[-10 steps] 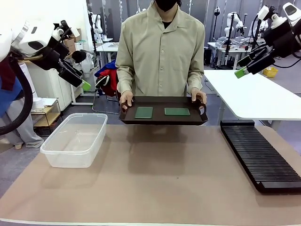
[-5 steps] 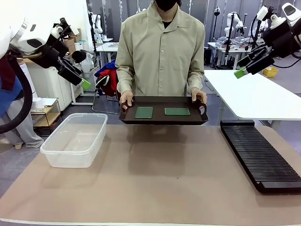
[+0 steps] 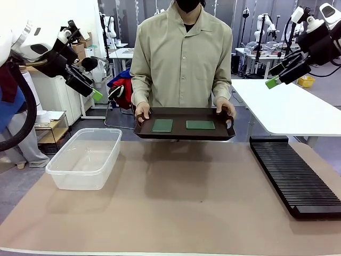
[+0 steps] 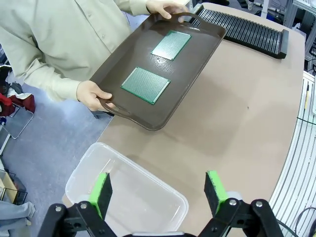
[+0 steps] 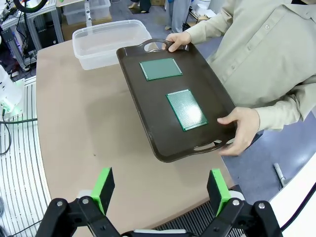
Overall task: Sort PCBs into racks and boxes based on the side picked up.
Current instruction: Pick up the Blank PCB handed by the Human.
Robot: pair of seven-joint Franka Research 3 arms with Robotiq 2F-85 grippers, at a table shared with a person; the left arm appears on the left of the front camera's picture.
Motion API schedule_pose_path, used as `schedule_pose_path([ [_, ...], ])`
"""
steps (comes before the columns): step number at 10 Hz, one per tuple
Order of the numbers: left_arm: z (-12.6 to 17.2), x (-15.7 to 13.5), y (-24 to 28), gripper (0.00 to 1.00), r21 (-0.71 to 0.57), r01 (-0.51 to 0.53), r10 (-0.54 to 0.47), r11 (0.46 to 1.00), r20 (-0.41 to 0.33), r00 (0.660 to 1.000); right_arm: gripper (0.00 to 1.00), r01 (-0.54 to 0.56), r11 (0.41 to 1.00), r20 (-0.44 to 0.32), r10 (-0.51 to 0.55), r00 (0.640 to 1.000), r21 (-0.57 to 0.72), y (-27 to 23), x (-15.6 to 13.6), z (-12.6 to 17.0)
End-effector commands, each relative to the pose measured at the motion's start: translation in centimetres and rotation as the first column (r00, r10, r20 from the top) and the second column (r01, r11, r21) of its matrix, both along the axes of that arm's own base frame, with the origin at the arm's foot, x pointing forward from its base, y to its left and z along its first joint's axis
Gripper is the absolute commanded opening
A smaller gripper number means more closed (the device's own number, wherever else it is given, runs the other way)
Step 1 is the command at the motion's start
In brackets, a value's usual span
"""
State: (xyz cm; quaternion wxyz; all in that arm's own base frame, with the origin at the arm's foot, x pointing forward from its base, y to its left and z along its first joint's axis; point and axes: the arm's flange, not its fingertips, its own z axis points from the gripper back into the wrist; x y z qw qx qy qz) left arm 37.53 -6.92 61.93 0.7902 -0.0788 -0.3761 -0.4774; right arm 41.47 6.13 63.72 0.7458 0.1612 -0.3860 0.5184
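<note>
Reach splits evenly: at centre frame one thin dark green rectangular PCB [image 3: 162, 126] lies nearer our open-fingered left gripper [image 3: 95, 92], its twin [image 3: 201, 125] nearer our open right gripper [image 3: 274, 78].

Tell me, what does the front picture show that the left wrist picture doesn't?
Front view: the robot's right hand, raised high, and a white side table. Left wrist view: the fine dotted grid on the two thin green rectangular boards, and the robot's left hand wide open. Both: the dark brown handled tray, the clear plastic tub and the long black slotted rack.
</note>
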Motion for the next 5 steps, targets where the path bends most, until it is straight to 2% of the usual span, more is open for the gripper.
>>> schedule_pose_path([
  [1, -0.04, -0.01, 0.09, 1.00, 0.008, 0.019, -0.019, 1.000, -0.005, 1.000, 1.00, 0.000, 1.000, -0.007, 0.000, 1.000, 0.007, 0.11, 0.18, -0.04],
  [5, -0.04, -0.01, 0.09, 1.00, 0.008, 0.019, -0.019, 1.000, -0.005, 1.000, 1.00, 0.000, 1.000, -0.007, 0.000, 1.000, 0.007, 0.11, 0.18, -0.04],
])
